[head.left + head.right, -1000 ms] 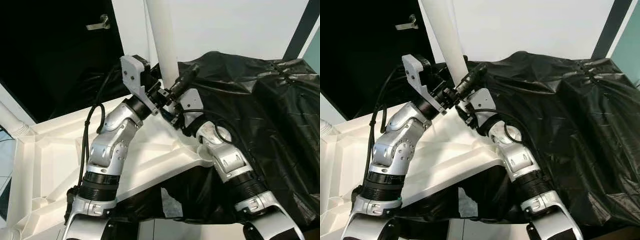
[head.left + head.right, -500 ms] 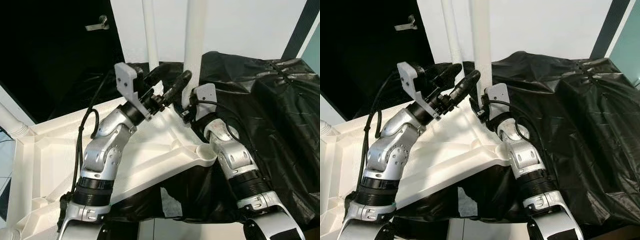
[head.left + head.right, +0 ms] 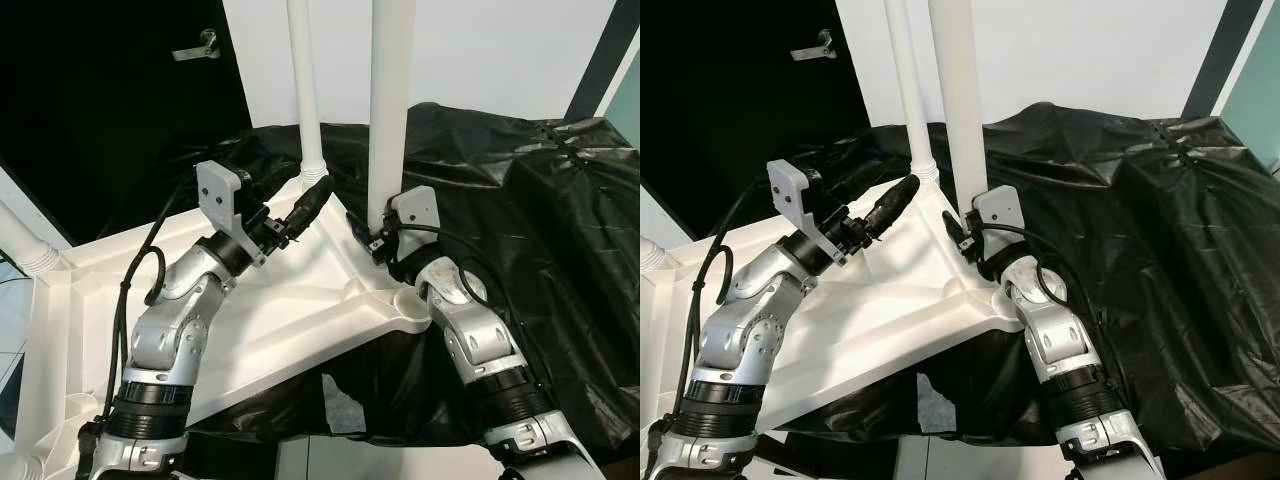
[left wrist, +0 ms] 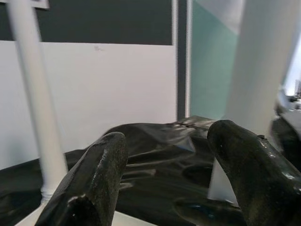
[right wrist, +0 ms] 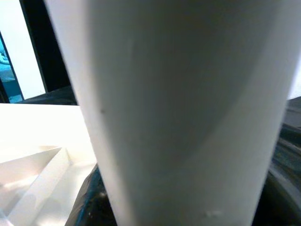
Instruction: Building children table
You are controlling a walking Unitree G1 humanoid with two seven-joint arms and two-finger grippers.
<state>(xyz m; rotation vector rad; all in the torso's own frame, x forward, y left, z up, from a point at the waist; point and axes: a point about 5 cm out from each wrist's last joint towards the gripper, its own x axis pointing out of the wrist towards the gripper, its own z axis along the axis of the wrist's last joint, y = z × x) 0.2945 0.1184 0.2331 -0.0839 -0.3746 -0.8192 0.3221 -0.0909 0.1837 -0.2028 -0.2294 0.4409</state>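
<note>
The tabletop, white plastic, lies upside down with its ribbed underside facing up, resting partly on a black sheet. Two white legs are upright at its far corner region: a thin leg seated in a socket at the far edge, and a thick leg held up in the right gripper, nearer the cameras, toward the robot's right.

Right gripper: positioned at the foot of the thick leg, wrist hard against it. In the right wrist view the leg stands immediately ahead of the camera at very close range. The fingers are hidden behind the wrist housing and the leg, so their opening cannot be determined.

Left gripper: raised above the tabletop, pointing toward the base of the thin leg, its tips near the leg but apart from it. In the left wrist view the two black fingers stand clearly spread with open space between them, nothing held. Ahead of them, the thin leg lies to one side and the thick leg to the other.

Surroundings: behind the legs, a white wall; beyond the left arm, a dark door with a metal handle. A teal panel appears in the left wrist view.

No brands, labels or legible writing are visible.
</note>
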